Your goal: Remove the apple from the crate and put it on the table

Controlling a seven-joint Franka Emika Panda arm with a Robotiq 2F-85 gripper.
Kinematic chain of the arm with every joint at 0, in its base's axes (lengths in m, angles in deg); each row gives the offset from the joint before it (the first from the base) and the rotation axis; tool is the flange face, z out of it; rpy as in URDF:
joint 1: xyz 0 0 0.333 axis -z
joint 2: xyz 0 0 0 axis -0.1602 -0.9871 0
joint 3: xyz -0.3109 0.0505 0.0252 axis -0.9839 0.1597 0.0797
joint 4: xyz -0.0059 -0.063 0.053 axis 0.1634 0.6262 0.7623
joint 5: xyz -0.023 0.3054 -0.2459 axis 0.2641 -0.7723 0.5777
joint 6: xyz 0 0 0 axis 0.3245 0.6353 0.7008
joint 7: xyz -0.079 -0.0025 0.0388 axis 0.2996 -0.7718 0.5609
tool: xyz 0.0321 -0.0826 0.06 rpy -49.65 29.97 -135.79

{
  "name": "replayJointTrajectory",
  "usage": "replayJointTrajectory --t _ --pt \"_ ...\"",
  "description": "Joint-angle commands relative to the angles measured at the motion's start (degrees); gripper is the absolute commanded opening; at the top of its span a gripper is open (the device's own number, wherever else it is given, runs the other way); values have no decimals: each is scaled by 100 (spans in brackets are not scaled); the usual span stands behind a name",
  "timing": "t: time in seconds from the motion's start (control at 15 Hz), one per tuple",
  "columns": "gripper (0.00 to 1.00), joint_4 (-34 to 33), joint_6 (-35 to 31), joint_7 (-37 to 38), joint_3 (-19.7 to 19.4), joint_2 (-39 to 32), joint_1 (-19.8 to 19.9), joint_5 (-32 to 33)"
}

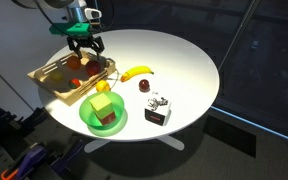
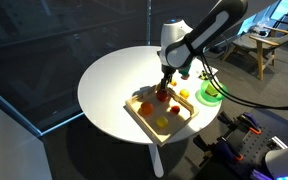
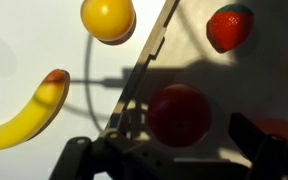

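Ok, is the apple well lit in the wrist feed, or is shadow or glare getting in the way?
Wrist view: heavy shadow under the gripper covers the apple, which looks dark red and soft-edged; the banana beside the crate is brightly lit. In an exterior view, the table glares white against a dark room.

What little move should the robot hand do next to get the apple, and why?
Probably lower straight down. In an exterior view the open gripper hangs above the crate, and in the wrist view the apple sits between its fingers, not yet gripped.
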Motion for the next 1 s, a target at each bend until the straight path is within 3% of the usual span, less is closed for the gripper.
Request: replayJointTrajectory --t 0.0,0.93 --pt "100 75 -208 99 -49 -27 -56 273" --pt "100 -17 -447 8 80 -356 14 165"
